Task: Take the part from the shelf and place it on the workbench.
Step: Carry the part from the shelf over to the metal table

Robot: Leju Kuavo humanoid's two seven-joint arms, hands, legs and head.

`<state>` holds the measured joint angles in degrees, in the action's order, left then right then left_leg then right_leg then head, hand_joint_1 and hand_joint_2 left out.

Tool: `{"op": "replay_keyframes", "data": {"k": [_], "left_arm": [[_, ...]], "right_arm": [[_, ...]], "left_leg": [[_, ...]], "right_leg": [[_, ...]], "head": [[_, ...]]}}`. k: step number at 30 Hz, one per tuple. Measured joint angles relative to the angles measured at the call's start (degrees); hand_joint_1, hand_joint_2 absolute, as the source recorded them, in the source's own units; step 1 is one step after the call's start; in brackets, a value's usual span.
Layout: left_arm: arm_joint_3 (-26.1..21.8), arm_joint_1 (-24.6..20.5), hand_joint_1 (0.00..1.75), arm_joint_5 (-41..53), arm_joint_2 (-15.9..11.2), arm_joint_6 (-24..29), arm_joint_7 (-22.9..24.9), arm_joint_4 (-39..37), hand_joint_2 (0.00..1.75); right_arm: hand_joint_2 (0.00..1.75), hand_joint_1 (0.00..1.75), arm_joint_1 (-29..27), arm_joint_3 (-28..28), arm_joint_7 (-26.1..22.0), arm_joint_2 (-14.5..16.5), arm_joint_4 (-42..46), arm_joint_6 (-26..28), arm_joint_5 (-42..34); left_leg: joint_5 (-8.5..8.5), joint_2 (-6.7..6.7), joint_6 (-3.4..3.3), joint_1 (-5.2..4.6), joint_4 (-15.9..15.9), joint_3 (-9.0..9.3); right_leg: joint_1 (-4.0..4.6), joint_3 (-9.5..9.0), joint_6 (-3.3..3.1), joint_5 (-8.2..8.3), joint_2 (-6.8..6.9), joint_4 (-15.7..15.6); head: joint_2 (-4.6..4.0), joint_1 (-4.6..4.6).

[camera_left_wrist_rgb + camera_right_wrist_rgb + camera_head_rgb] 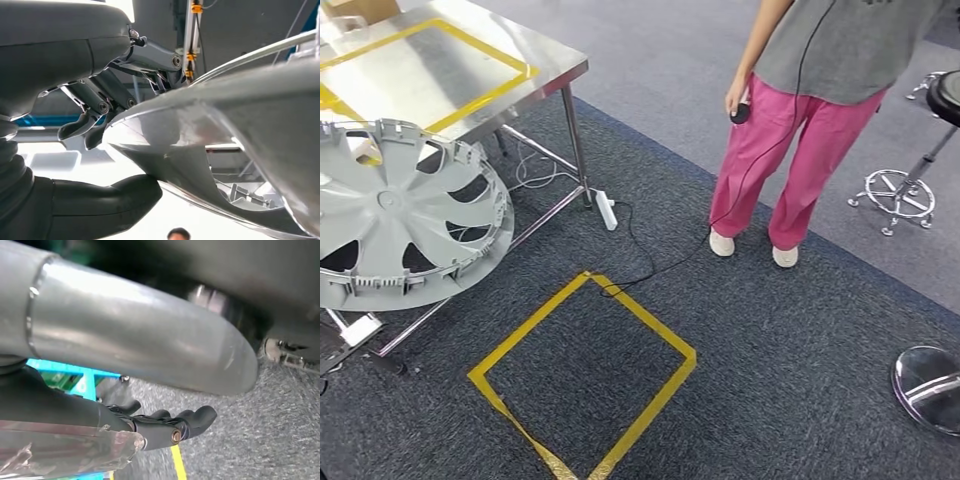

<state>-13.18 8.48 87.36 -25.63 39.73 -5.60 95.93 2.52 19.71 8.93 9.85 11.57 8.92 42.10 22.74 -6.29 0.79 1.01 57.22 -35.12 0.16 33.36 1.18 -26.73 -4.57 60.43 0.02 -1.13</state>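
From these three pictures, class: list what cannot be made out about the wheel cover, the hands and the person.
- Wheel cover: cut off by the head view's left edge.
- Left hand: contact points behind the cover's rim.
- Right hand: blurred; fine detail is unclear, though it holds nothing.
- Person: upper body cut off.

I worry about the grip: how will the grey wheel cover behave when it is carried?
The wheel cover is probably light for its size: thin, with open gaps. Its smooth curved rim may slip in the left hand. It looks fairly stiff, perhaps slightly flexible.

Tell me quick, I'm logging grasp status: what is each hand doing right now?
Left hand: holding the grey wheel cover by its rim.
Right hand: holds nothing, fingers stretched out over the carpet.
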Motion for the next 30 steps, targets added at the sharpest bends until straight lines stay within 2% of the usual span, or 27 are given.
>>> {"op": "replay_keyframes", "data": {"k": [1,2,3,4,5,7,8,9,10,11,12,14,15,16,17,18,19,21,22,23,24,25,26,27,28,29,30], "left_arm": [[0.0,0.1,1.75,0.0,0.0,0.0,-0.1,0.0,1.75],[-0.1,0.1,1.75,0.0,0.0,0.0,-0.2,-0.1,1.75],[-0.1,0.3,1.75,-0.1,-0.1,0.0,-0.3,-0.2,1.75],[-0.2,0.5,1.75,-0.1,-0.1,0.0,-0.4,-0.3,1.75],[-0.2,0.6,1.75,-0.1,-0.1,0.0,-0.6,-0.3,1.75],[-0.2,0.6,1.75,-0.1,-0.1,0.0,-0.7,-0.5,1.75],[-0.2,0.5,1.75,-0.1,-0.1,0.0,-0.8,-0.6,1.75],[-0.2,0.5,1.75,-0.1,-0.1,0.0,-0.8,-0.7,1.75],[-0.2,0.5,1.75,-0.1,-0.1,0.0,-0.8,-0.8,1.75],[-0.2,0.5,1.75,-0.1,0.0,0.0,-0.8,-0.9,1.75],[-0.2,0.6,1.75,-0.1,0.0,0.0,-0.9,-0.9,1.75],[-0.3,0.5,1.75,-0.1,0.0,0.0,-0.9,-0.9,1.75],[-0.3,0.5,1.75,-0.1,0.0,0.0,-0.9,-1.0,1.75],[-0.3,0.6,1.75,-0.1,0.1,0.0,-0.9,-1.0,1.75],[-0.3,0.7,1.75,-0.1,0.2,0.0,-0.9,-1.0,1.75],[-0.4,1.0,1.75,-0.1,0.3,0.0,-0.9,-1.0,1.75],[-0.4,1.2,1.75,-0.1,0.4,0.0,-0.9,-1.0,1.75],[-0.4,1.4,1.75,0.0,0.4,0.0,-1.0,-1.0,1.75],[-0.4,1.5,1.75,0.0,0.5,0.0,-1.0,-1.0,1.75],[-0.4,1.4,1.75,0.0,0.6,0.0,-0.9,-1.0,1.75],[-0.3,1.5,1.75,0.0,0.8,0.0,-0.9,-1.0,1.75],[-0.3,1.5,1.75,0.0,0.9,0.0,-0.9,-1.0,1.75],[-0.3,1.6,1.75,0.1,1.1,0.0,-0.8,-1.0,1.75],[-0.3,1.6,1.75,0.1,1.2,0.0,-0.8,-1.0,1.75],[-0.3,1.7,1.75,0.1,1.3,0.0,-0.8,-1.0,1.75],[-0.3,1.6,1.75,0.1,1.4,0.0,-0.7,-1.0,1.75],[-0.2,1.6,1.75,0.1,1.4,0.0,-0.6,-1.0,1.75]], "right_arm": [[0.00,0.00,0.0,0.0,0.0,0.0,0.0,0.0,0.0],[0.00,0.00,0.1,0.0,0.1,0.1,0.0,0.1,0.0],[0.00,0.00,0.1,0.0,0.2,0.1,0.0,0.1,0.0],[0.00,0.00,0.2,0.0,0.2,0.2,0.0,0.1,0.0],[0.00,0.00,0.2,0.0,0.3,0.3,0.0,0.1,0.0],[0.00,0.00,0.1,0.0,0.3,0.4,0.0,0.0,0.0],[0.00,0.00,0.0,0.0,0.3,0.4,0.0,0.0,0.0],[0.00,0.00,0.0,0.0,0.3,0.4,0.0,0.0,0.0],[0.00,0.00,0.0,0.0,0.3,0.4,0.0,0.0,0.0],[0.00,0.00,-0.1,0.0,0.3,0.4,0.0,0.0,0.0],[0.00,0.00,0.0,-0.1,0.3,0.4,0.0,0.0,0.0],[0.00,0.00,0.0,-0.1,0.3,0.4,0.0,0.0,0.1],[0.00,0.00,0.0,-0.1,0.3,0.4,0.0,0.0,0.1],[0.00,0.00,0.0,-0.1,0.3,0.4,0.0,0.0,0.1],[0.00,0.00,0.1,-0.1,0.3,0.4,0.0,0.0,0.1],[0.00,0.00,0.1,-0.1,0.3,0.4,0.0,0.0,0.1],[0.00,0.00,0.2,-0.1,0.3,0.4,0.0,0.0,0.1],[0.00,0.00,0.2,-0.1,0.3,0.4,0.0,0.0,0.1],[0.00,0.00,0.1,-0.1,0.3,0.4,0.0,0.0,0.0],[0.00,0.00,0.1,-0.1,0.3,0.4,0.0,0.0,0.0],[0.00,0.00,0.0,-0.1,0.3,0.4,0.0,0.0,0.0],[0.00,0.00,-0.1,-0.1,0.3,0.4,0.0,-0.1,0.0],[0.00,0.00,-0.1,-0.1,0.3,0.4,0.0,-0.1,0.0],[0.00,0.00,-0.1,-0.1,0.3,0.4,0.0,-0.1,0.0],[0.00,0.00,-0.1,-0.1,0.2,0.4,0.0,-0.1,0.0],[0.00,0.00,-0.1,-0.1,0.2,0.4,0.0,-0.1,0.0],[0.00,0.00,-0.1,-0.1,0.3,0.4,0.0,-0.1,0.0]], "left_leg": [[-0.19,-0.75,0.36,0.11,0.0,-0.30],[-0.44,-1.48,0.78,0.23,0.0,-0.59],[-0.67,-2.05,1.16,0.41,-0.2,-0.82],[-0.54,-1.51,1.48,0.38,0.0,-1.07],[0.25,-0.05,1.77,0.24,1.0,-1.63],[3.57,3.90,2.17,-0.05,6.5,-4.14],[5.43,4.99,2.35,-0.04,10.4,-5.87],[6.62,5.39,2.47,0.00,13.6,-7.31],[6.82,5.58,2.58,0.04,15.3,-7.97],[6.00,5.71,2.67,0.07,14.9,-7.60],[4.38,6.10,2.74,0.09,12.3,-6.12],[1.34,8.76,2.83,-0.12,4.8,-1.81],[0.64,9.89,2.49,-0.27,2.0,-0.29],[0.54,10.59,2.06,-0.43,0.5,0.46],[0.74,10.33,1.52,-0.59,0.0,0.56],[0.71,9.47,0.87,-0.50,0.0,0.50],[0.68,8.81,0.50,-0.43,-0.1,0.51],[0.53,7.53,-0.24,-0.20,-0.2,0.54],[0.48,6.90,-0.49,-0.13,-0.2,0.49],[0.43,6.19,-0.65,-0.12,-0.2,0.44],[0.40,5.42,-0.72,-0.13,-0.2,0.39],[0.39,4.59,-0.74,-0.16,-0.2,0.37],[0.38,3.74,-0.74,-0.18,-0.2,0.39],[0.36,2.88,-0.73,-0.19,-0.2,0.41],[0.33,2.03,-0.68,-0.16,-0.2,0.43],[0.28,1.21,-0.55,-0.20,-0.1,0.38],[0.21,0.48,-0.37,-0.17,0.0,0.26]], "right_leg": [[-0.07,-0.54,0.03,0.09,-0.74,-1.1],[-0.06,-0.73,0.03,0.05,-0.61,-1.4],[-0.02,-0.80,-0.11,0.20,0.10,-1.5],[-0.05,-0.84,-0.39,0.40,0.80,-1.7],[-0.11,-0.91,-0.72,0.59,1.59,-2.0],[-0.10,-0.97,-1.17,0.76,3.22,-2.2],[-0.05,-0.95,-1.29,0.74,4.06,-2.3],[-0.01,-0.92,-1.32,0.70,4.91,-2.2],[-0.01,-0.93,-1.34,0.64,5.79,-2.2],[-0.01,-0.95,-1.31,0.57,6.65,-2.2],[-0.02,-1.04,-1.21,0.48,7.47,-2.2],[0.21,-1.30,-0.78,0.15,8.86,-2.1],[0.47,-1.46,-0.50,-0.06,9.45,-2.1],[0.73,-1.62,-0.26,-0.25,10.07,-2.0],[0.96,-1.80,-0.04,-0.41,10.72,-2.1],[0.97,-2.05,0.18,-0.55,11.33,-2.2],[0.88,-2.10,0.49,-0.89,11.21,-2.1],[0.61,-0.92,1.12,-2.93,8.63,0.9],[0.50,0.70,1.33,-4.67,6.82,4.3],[0.45,2.70,1.39,-6.47,5.57,8.4],[0.43,4.63,1.38,-7.76,5.01,12.2],[0.43,5.93,1.31,-8.09,4.80,14.4],[0.44,6.19,1.14,-7.26,4.69,14.3],[0.43,5.34,0.90,-5.45,4.41,12.0],[0.38,3.71,0.62,-3.17,3.47,8.2],[0.24,1.95,0.31,-1.40,1.83,4.1],[0.10,0.53,0.19,-0.25,0.42,0.9]], "head": [[0.00,-0.01],[0.00,-0.02],[0.00,-0.01],[0.00,-0.05],[0.00,-0.25],[0.00,-0.56],[0.00,-0.67],[0.00,-0.65],[0.00,-0.67],[0.00,-0.66],[0.00,-0.68],[0.00,-0.74],[0.00,-0.73],[0.00,-0.72],[0.00,-0.68],[0.00,-0.62],[0.00,-0.60],[0.00,-0.43],[0.00,-0.30],[0.00,-0.22],[0.00,-0.20],[0.00,-0.19],[0.00,-0.20],[0.00,-0.20],[0.00,-0.20],[0.00,-0.22],[0.00,-0.24]]}}
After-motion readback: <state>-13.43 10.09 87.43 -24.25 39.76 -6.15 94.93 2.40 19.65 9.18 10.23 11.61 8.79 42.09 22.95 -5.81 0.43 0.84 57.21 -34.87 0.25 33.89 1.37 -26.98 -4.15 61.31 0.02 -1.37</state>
